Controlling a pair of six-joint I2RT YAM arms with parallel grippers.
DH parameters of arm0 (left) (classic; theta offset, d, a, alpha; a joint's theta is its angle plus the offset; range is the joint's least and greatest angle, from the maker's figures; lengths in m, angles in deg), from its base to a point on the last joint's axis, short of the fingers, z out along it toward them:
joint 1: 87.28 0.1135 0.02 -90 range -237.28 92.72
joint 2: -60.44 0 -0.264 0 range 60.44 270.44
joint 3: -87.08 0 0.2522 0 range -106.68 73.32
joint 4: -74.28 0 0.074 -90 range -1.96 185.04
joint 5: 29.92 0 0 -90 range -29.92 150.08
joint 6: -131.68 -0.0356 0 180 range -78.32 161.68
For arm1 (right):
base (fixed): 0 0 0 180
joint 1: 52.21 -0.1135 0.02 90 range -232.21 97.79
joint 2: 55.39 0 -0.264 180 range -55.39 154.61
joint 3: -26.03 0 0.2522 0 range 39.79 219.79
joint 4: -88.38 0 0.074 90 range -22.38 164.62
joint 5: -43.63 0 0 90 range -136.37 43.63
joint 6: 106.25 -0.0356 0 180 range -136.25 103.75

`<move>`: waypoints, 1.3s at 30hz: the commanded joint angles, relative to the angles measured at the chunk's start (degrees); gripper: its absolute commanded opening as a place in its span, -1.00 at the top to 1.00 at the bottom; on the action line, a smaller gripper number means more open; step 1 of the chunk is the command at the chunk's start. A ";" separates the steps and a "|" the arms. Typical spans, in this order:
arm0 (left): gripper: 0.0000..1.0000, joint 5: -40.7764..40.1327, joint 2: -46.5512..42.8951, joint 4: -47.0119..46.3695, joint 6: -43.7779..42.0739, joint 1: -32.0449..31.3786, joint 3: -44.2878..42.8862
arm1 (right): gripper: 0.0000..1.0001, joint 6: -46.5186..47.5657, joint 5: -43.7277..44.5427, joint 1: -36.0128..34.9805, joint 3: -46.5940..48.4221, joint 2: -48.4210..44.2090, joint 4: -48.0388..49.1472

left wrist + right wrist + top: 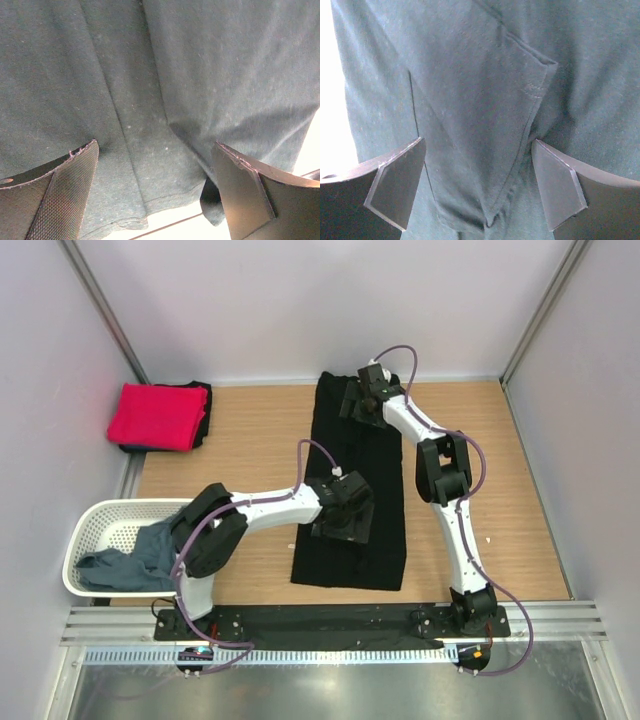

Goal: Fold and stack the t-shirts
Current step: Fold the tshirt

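Left gripper (156, 150) above near part of flat black t-shirt (378, 455), fingers spread, gripping nothing. Right gripper (477, 145) above far end, likewise spread.

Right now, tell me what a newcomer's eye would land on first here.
A long black shirt lies folded into a strip mid-table, the left tool and right tool both open over it. A bright red shirt sits folded in the far left corner, and a grey-blue shirt lies in the white basket near left.
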 commanded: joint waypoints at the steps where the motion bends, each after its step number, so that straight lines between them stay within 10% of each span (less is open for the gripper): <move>1: -0.89 3.87 5.31 -0.46 6.80 -1.45 0.64 | -0.86 -0.08 -2.51 -1.52 2.57 5.95 -0.59; 11: -0.90 -0.95 1.19 11.05 4.77 -1.54 -11.48 | -0.86 2.21 -7.00 -2.66 9.69 0.17 -4.36; 18: -0.95 -7.91 -13.48 5.29 21.37 -1.54 -6.33 | -0.96 3.70 -8.05 -2.66 6.29 -18.46 -5.60; 31: -0.76 -9.22 -14.02 -2.91 31.56 -12.08 3.44 | -0.91 -3.50 -0.40 -2.66 -49.82 -56.94 -0.43; 39: -0.49 -10.98 -14.12 -12.39 39.93 -15.43 13.02 | -0.66 -5.44 -0.85 -2.75 -66.14 -66.55 1.87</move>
